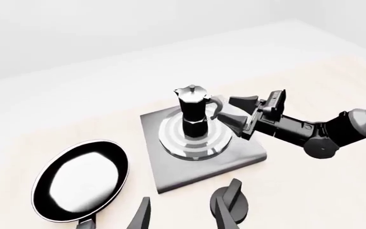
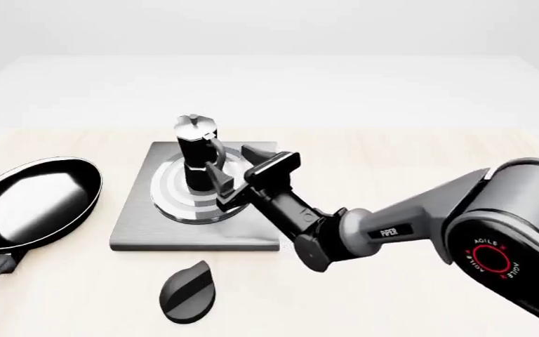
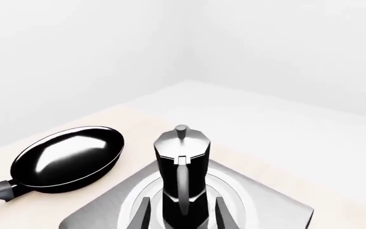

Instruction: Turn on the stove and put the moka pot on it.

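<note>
Pot (image 2: 197,151) upright on stove (image 2: 138,225), centred on rings — placement looks done, we judge. Right gripper (image 2: 234,175) at pot's handle side; fingers (image 3: 143,212) spread w/ gaps either side of pot base in right wrist view, so not pinching. Knob (image 2: 189,290) on table just in front of stove; can't tell if turned, no glow on rings. Left gripper (image 1: 179,214) well left of knob, fingers apart, holding nothing. Pan (image 2: 31,203) left of stove, apart. Left to do, we reckon: pull right arm clear, confirm knob on.
</note>
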You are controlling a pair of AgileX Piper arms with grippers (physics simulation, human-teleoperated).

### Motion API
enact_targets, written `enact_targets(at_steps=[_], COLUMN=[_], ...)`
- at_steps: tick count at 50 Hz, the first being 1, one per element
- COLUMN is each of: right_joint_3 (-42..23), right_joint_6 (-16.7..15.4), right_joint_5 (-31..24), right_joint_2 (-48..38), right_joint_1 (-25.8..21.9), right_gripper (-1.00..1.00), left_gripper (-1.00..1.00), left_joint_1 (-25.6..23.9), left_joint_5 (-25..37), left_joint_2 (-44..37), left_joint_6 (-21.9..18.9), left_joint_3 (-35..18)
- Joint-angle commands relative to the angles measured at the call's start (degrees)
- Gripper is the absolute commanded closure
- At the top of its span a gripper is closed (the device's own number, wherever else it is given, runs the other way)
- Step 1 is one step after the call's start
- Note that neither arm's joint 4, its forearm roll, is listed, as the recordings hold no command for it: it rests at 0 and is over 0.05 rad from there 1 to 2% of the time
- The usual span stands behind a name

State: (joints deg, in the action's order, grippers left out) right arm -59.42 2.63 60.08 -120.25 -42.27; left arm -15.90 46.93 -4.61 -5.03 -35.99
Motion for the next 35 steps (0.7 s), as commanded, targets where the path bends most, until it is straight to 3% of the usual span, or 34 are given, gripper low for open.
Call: enact_targets(at_steps=[1, 22, 30, 35], right_joint_3=[4.5, 13.9, 18.9, 21.3], right_joint_6=[-0.5, -3.5, -1.8, -2.9], right_joint_5=[0.1, -1.9, -2.8, -3.9], right_joint_2=[5.3, 18.8, 26.9, 31.2], right_joint_1=[1.0, 0.3, 1.3, 0.7], right_gripper=[-1.0, -1.0, -1.0, -1.0], left_gripper=[-1.0, -1.0, -1.0, -1.0], left_joint_1=[0.2, 0.5, 0.1, -0.9], left_joint_5=[2.6, 7.5, 8.1, 7.7], left_joint_2=[1.4, 2.0, 2.0, 2.8], left_joint_6=[-0.1, -0.8, -0.6, -0.6], left_joint_3=[-2.8, -9.3, -10.6, -9.7])
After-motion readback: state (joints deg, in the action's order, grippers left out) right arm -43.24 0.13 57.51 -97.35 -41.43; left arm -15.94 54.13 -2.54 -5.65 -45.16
